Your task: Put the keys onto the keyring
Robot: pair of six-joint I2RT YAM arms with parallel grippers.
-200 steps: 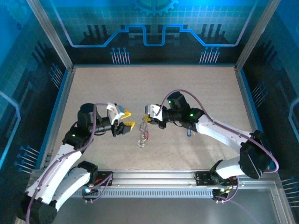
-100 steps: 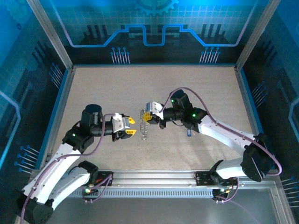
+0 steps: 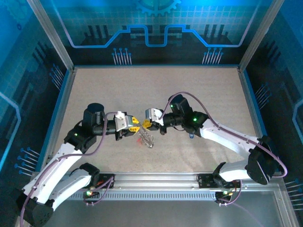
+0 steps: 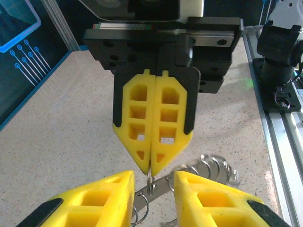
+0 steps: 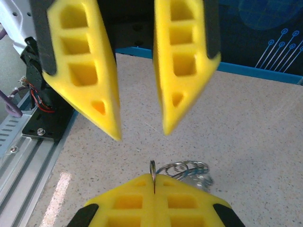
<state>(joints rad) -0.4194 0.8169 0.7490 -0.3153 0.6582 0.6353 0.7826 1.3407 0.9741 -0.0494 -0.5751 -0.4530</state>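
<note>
The left hand [image 3: 135, 125] has come in over the counter [image 3: 199, 94] during the last second and now meets the right one tip to tip. It is open, one finger on each side of a thin loop of the keyring [image 4: 210, 166]. The coils of the ring sit just below both hands, with a red speck among them, probably the red key [image 3: 140, 138]. The right hand [image 4: 150, 166] is closed, pinching that loop. I judge a handover or a two-handed hold is near.
</note>
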